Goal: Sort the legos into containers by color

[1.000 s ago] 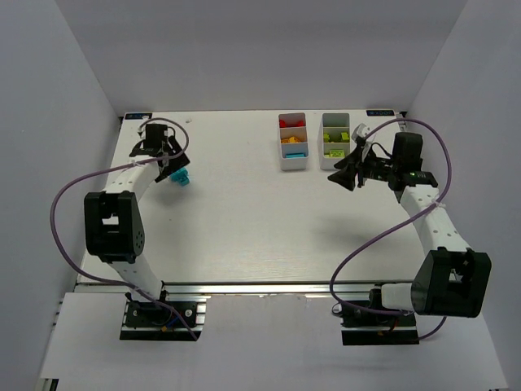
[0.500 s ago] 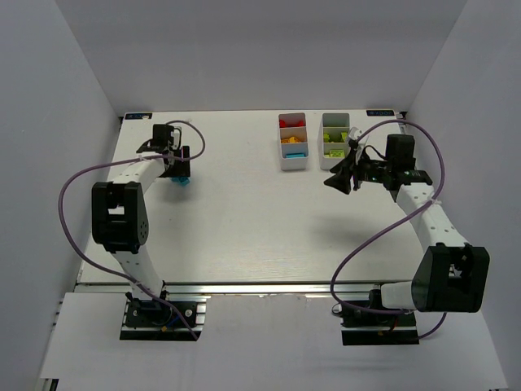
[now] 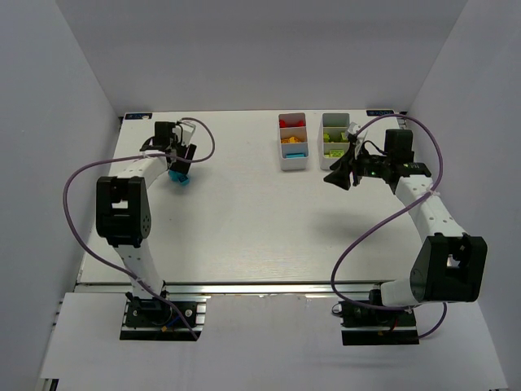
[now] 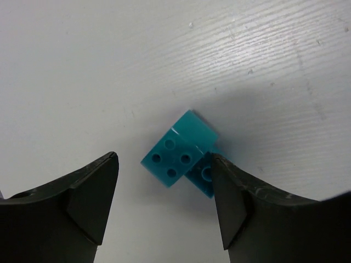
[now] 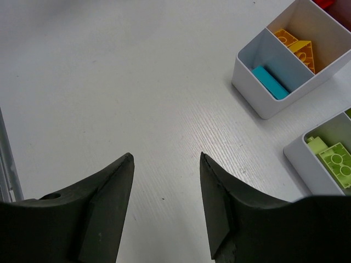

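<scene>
The left arm (image 3: 122, 213) rises from its base on the near left, folds sharply at the elbow and reaches away toward the far left corner. Its wrist turns the left gripper (image 3: 177, 165) to point downward. The jaws stand parted, with a wide gap between the two dark fingers (image 4: 90, 203). The right arm (image 3: 435, 220) climbs along the right side, then bends inward at the wrist. The right gripper (image 3: 334, 177) points leftward and tilts slightly down, with its jaws apart and nothing clamped between them.
</scene>
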Tool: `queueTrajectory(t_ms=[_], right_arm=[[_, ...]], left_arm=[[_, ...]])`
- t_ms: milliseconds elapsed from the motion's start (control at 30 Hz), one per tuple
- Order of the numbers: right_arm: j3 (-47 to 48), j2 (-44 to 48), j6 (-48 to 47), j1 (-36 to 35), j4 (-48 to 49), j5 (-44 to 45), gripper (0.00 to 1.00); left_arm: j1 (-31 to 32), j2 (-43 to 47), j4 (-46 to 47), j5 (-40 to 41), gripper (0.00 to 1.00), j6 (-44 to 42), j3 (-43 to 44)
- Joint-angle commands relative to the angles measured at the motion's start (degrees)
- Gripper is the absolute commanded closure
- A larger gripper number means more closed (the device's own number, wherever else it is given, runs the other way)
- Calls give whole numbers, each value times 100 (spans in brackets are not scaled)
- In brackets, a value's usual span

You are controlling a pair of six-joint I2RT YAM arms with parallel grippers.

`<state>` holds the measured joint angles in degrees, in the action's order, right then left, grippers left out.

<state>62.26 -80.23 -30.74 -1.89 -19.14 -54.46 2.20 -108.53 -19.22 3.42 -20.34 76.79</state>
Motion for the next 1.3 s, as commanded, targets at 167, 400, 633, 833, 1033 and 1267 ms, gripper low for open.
queueTrajectory(t_ms=[167, 400, 633, 833, 1033, 1267], right_arm=[[278, 33, -151, -13, -143, 58, 43], [348, -37, -116, -13, -117, 40, 43], [366, -28, -116, -13, -134, 40, 43], [339, 16, -116, -13, -134, 23, 43], [357, 25, -81, -22, -134, -12, 44], [234, 174, -81, -13, -126, -30, 44]], left_arm=[[18, -327, -11, -333, 25, -286, 371], [-9, -353, -125, -333, 32, -462, 292], [-114, -353, -46, -123, 56, -340, 257], [-167, -265, 6, -86, 72, -50, 213], [-167, 103, 181, -1068, 94, 1037, 205], [79, 1044, 1490, -2292, 98, 2595, -621]])
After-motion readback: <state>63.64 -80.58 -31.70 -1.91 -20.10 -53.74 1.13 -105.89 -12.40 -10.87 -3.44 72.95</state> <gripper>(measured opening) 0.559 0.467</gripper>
